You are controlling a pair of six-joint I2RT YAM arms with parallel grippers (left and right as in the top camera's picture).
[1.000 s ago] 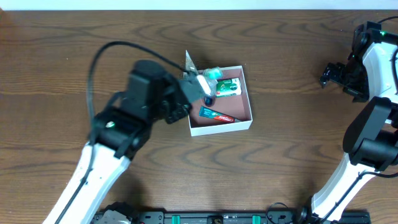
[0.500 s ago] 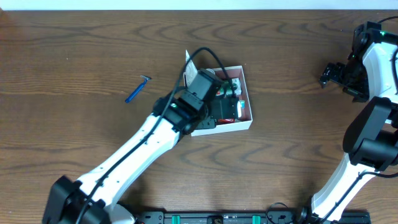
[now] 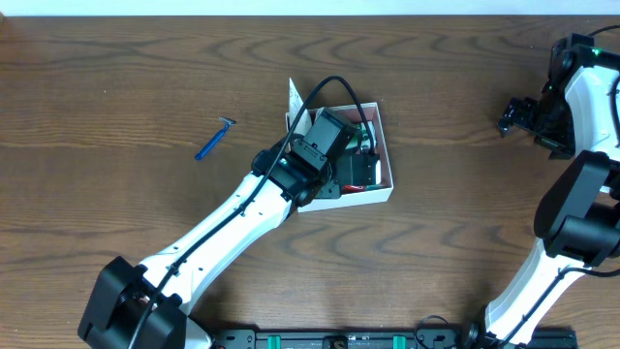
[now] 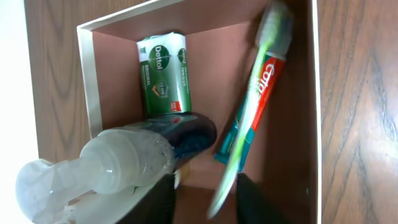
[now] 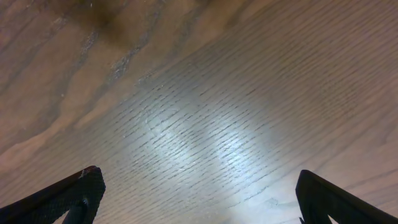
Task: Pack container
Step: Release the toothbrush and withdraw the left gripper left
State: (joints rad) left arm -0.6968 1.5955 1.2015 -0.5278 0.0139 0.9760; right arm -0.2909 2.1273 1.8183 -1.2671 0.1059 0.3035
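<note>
The container (image 3: 386, 190) is a white cardboard box with a pinkish-brown inside, at mid table. My left gripper (image 3: 351, 171) hangs over it, open. In the left wrist view the box wall (image 4: 87, 81) frames a green soap packet (image 4: 163, 74), a red and teal toothpaste tube (image 4: 268, 87) and a clear pump bottle (image 4: 118, 162). A green toothbrush (image 4: 249, 118), blurred, lies over the tube with its lower end loose between my left fingers (image 4: 205, 205). My right gripper (image 3: 511, 114) is open and empty above bare table (image 5: 199, 199) at the far right.
A blue razor (image 3: 213, 139) lies on the wood left of the box. A white box flap (image 3: 294, 97) sticks up at the box's back left corner. My left arm crosses the table from the front left to the box.
My left arm swung right, from beside the box's left wall to over its inside. The blue razor it hid came into view. The toothbrush is now loose inside the box.
</note>
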